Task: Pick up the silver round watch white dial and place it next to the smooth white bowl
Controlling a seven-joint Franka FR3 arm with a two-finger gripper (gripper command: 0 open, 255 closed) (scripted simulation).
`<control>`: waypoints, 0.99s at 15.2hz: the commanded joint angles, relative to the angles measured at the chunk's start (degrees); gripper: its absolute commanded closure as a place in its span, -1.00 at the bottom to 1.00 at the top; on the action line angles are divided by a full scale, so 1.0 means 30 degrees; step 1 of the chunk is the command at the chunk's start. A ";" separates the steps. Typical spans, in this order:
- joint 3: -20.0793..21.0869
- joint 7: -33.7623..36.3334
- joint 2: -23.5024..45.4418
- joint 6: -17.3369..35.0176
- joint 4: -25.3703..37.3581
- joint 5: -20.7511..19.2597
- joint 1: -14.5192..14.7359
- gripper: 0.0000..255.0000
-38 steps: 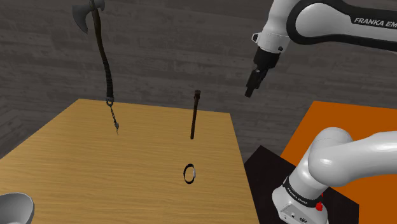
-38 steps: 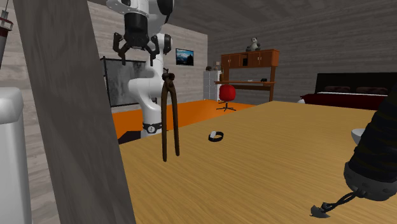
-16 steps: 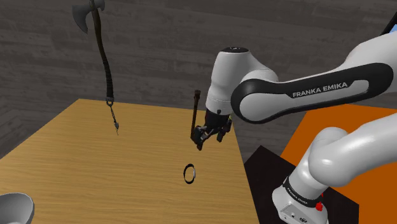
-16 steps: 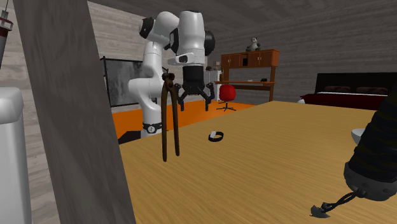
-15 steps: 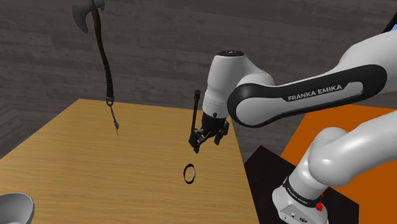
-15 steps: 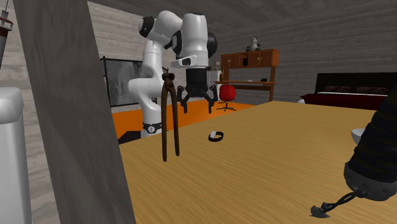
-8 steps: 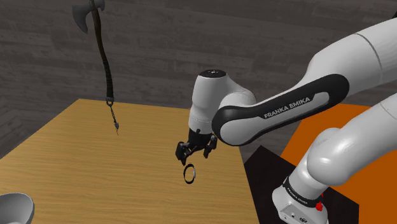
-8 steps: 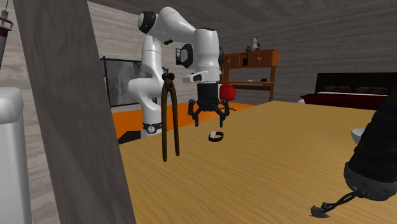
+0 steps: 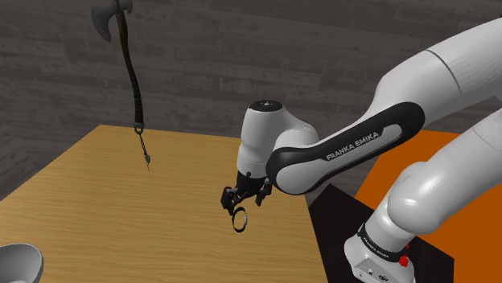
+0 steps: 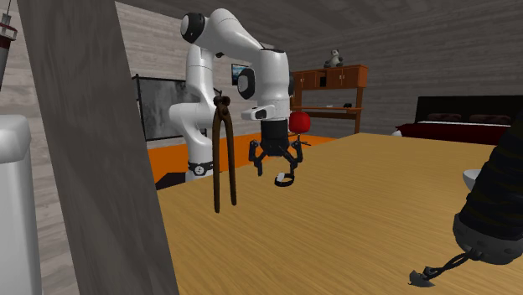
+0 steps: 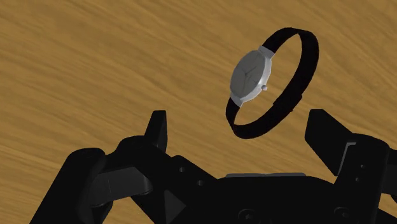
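Standing well apart, the two black fingers (image 11: 158, 130) of the gripper (image 11: 239, 124) frame the watch (image 11: 253, 77) without touching it. The black strap loop sits in the gap between the tips and a little beyond them. The watch rests on its edge on the wooden table (image 11: 76, 63), its strap closed in a ring. Its round silver case has a pale dial and a small crown on the side.

In the shoulder view the gripper (image 9: 241, 198) points down and hangs just above the watch (image 9: 239, 220). The watch stands near the table (image 9: 96, 185) edge on that view's right. The white forearm with its dark band slopes up and to the right, towards the base on the black stand (image 9: 334, 217), which sits on an orange floor.

The second exterior view shows the spread gripper (image 10: 277, 165) just over the watch (image 10: 285, 178), with the arm rising behind it.

The bowl (image 9: 16, 261) looks pale grey. It sits at the shoulder view's lower left corner, well apart from the watch. In the second exterior view a sliver of the bowl (image 10: 472, 178) shows at the right, partly behind a large dark shape.

An axe (image 9: 104, 20) stands upright near the far side of the table, its head at the top and a cord trailing from its handle. A pair of brown pincers (image 10: 222, 151) stands upright on the table (image 10: 360, 226), near the watch. Behind them are a red chair (image 10: 300, 121), a wooden desk (image 10: 327, 84) and a dark bed (image 10: 453, 126).
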 commanded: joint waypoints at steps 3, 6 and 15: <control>0.0016 0.0016 0.0042 0.0051 -0.0009 -0.0023 -0.0013 -1.00; 0.0016 0.0016 0.0042 0.0051 -0.0009 -0.0023 -0.0012 1.00; -0.0082 -0.0070 -0.0193 -0.0269 0.0098 0.0085 0.0044 1.00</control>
